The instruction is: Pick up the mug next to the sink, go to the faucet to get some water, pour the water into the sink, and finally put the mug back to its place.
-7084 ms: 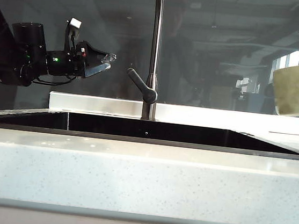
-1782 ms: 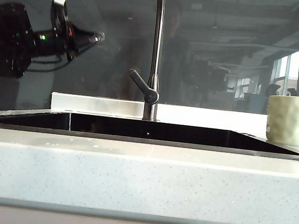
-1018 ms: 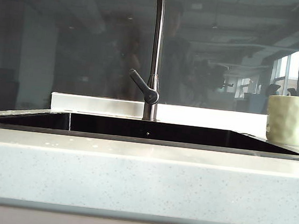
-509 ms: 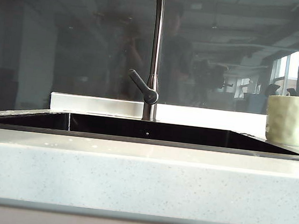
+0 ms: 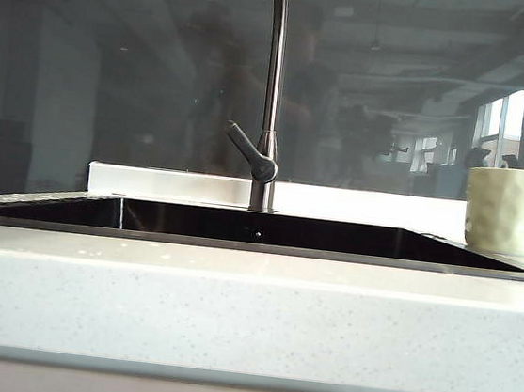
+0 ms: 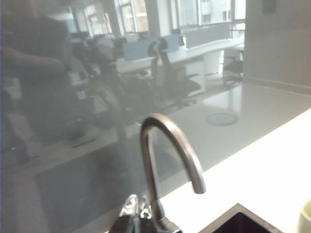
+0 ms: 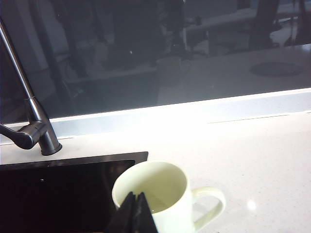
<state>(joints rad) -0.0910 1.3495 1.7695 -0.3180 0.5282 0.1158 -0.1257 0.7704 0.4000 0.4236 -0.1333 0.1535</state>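
The cream dimpled mug [image 5: 511, 211] stands upright on the counter at the sink's right end, its handle turned away from the basin. In the right wrist view my right gripper [image 7: 135, 195] is shut and empty, with its tips in front of the rim of the mug [image 7: 163, 201]. My left gripper [image 6: 137, 201] is shut too, high up beside the stem of the faucet [image 6: 167, 145]. Neither arm shows in the exterior view. The steel faucet [image 5: 272, 93] rises behind the dark sink [image 5: 256, 246]. No water shows at the spout. I cannot tell whether the mug holds any.
A pale speckled countertop [image 5: 248, 317] runs along the front, with a white ledge [image 5: 169, 184] behind the basin. A dark reflective glass wall [image 5: 115, 75] stands behind the faucet. The lever handle [image 5: 248, 149] points left and up.
The mug, once held aloft at the right, stands on the counter. The left arm has risen out of the exterior view. Nothing else has moved over the last second.
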